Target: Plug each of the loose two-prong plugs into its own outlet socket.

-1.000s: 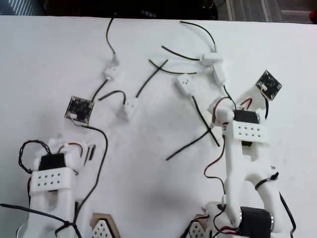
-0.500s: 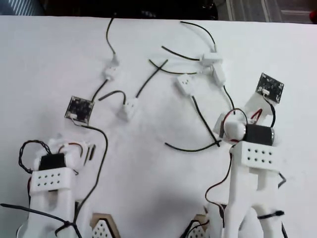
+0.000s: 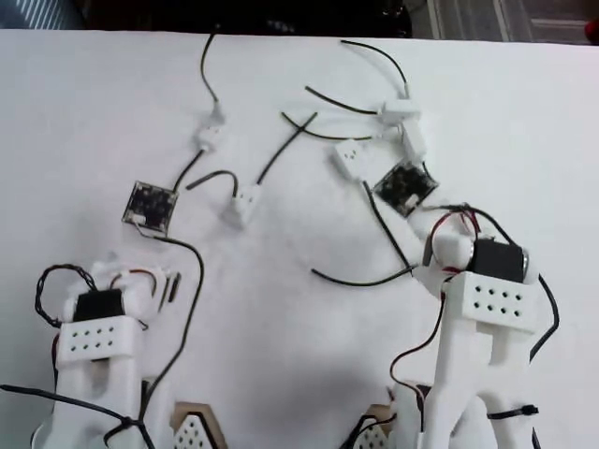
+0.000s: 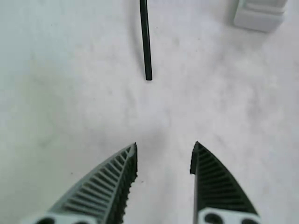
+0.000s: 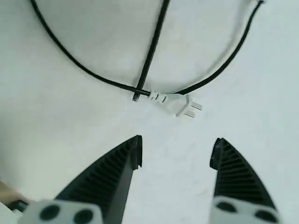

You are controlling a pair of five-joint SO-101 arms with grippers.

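Right gripper (image 5: 175,154), jaws wide, hovers near a loose plug (image 5: 180,105) (pickup stage, I judge). Next: pinch its body, then carry it toward the socket (image 3: 349,159) at the table's one o'clock.

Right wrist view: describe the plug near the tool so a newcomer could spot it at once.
Start at the right arm's open tool on the white table. Just beyond its tips, where black cables meet, lies the plug. It is the only white piece there, with two short prongs at its free end.
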